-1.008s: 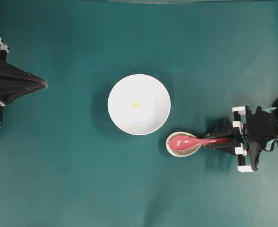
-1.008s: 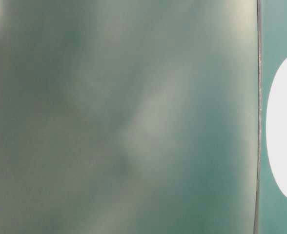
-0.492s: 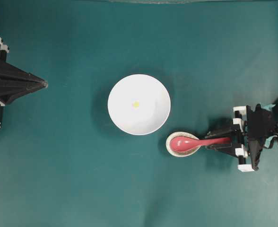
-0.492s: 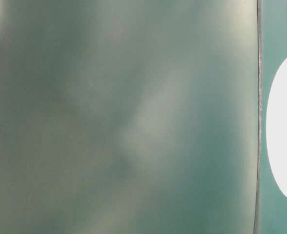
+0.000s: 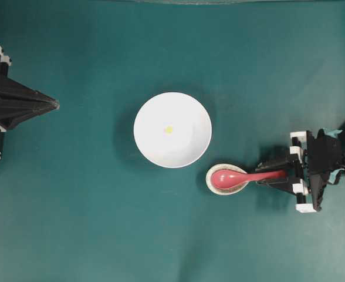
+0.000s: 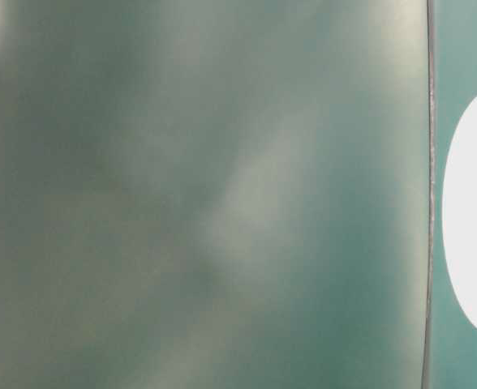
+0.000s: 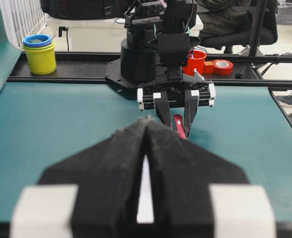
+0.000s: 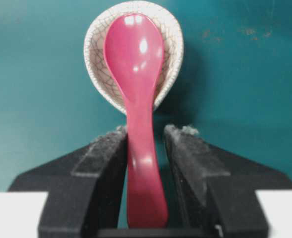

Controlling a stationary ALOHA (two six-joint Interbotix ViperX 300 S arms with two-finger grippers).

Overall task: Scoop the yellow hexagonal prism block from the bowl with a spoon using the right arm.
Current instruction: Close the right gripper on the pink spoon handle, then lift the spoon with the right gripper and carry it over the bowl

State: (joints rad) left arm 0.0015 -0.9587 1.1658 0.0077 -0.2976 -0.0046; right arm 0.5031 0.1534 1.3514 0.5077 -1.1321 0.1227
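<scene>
From above: white bowl in the middle of the green mat. Tiny yellow block inside the bowl, near its middle, lying alone. Just beside the bowl, lower right, a small speckled dish with the scoop of the pink spoon resting in it. Spoon handle pointing right, in between the fingers of the right gripper. Hard to tell from up here whether those fingers press on it. Left gripper far off at the left edge, partly cut off, its tips pinched to a point, holding nothing.

From table level: all blurry green. Only a white shape at the right edge, cut off. Cannot tell more.

From the left wrist: left gripper up close, closed with just a thin slit, hiding the bowl and the block. Beyond it, the right gripper pointing down, with a bit of red spoon between its fingers. Far back, stacked cups and a red tape roll.

From the right wrist: spoon lying with its scoop in the dish. Fingers spread on both sides of the handle. One against the handle, a gap by the other. Loose, not squeezing. Bowl and block out of the picture.
</scene>
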